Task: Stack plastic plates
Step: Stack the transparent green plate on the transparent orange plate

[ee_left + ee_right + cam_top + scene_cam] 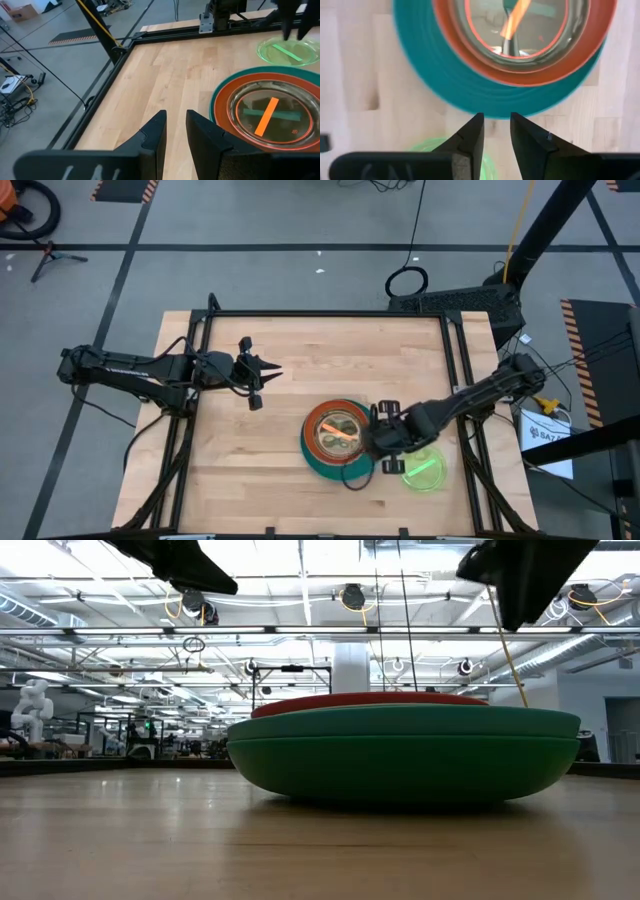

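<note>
The right gripper (383, 438) hangs with its jaws nearly together, a narrow gap between the two dark fingers (470, 137) and nothing held in them. It sits just beside the stack of plates (338, 438), at the stack's three o'clock in the overhead view, between the stack and the lime plate (424, 470). The right wrist camera looks down past the fingertips onto the teal plate's rim (420, 70) and the edge of the lime plate.

The stack rests on the wooden table (250, 470) near its middle, toward the front edge. A large teal plate (312, 456) is the widest one seen from above; the low view shows a dark green plate (400, 765) beneath it. A red-orange plate (225, 107) lies nested in the teal one, and a small translucent plate (270, 115) with an orange stripe sits on top. The lime plate lies flat on the table at the stack's four o'clock, apart from it.

The left gripper (268, 372) hovers at the stack's ten o'clock, well apart from it, its jaws likewise almost closed on nothing, a slim gap showing between the fingers (155, 135) in its own wrist view.
</note>
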Robot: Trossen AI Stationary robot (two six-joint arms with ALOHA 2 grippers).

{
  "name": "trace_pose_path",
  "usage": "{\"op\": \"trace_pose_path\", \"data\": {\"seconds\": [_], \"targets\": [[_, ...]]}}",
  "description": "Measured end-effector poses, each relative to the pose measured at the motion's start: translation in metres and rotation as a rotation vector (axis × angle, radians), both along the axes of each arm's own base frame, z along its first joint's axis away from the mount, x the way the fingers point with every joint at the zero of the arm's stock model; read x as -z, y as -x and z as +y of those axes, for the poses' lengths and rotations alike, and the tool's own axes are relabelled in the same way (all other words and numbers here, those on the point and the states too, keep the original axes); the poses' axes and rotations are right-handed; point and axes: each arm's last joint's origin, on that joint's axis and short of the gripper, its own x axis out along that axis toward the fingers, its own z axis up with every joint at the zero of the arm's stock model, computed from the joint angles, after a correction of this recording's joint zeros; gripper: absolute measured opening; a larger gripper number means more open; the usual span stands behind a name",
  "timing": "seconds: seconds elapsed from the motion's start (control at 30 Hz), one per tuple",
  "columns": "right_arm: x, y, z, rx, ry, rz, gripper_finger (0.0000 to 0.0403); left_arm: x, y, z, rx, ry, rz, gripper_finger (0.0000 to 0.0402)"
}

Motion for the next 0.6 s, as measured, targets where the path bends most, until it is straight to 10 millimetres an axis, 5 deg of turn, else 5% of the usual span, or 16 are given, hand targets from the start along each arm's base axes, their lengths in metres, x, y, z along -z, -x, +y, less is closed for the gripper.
{"op": "trace_pose_path", "data": {"seconds": [0.27,0.6], "targets": [[-0.007,0.030,0.015,-0.042,-0.025,-0.079,0.0090,-0.003,-0.001,0.000,-0.007,0.019,-0.038,0.0081],[0.041,0.083,-0.002,0.047,-0.078,-0.100,0.0090,-0.005,-0.002,0.000,-0.039,0.105,-0.083,0.0081]]}}
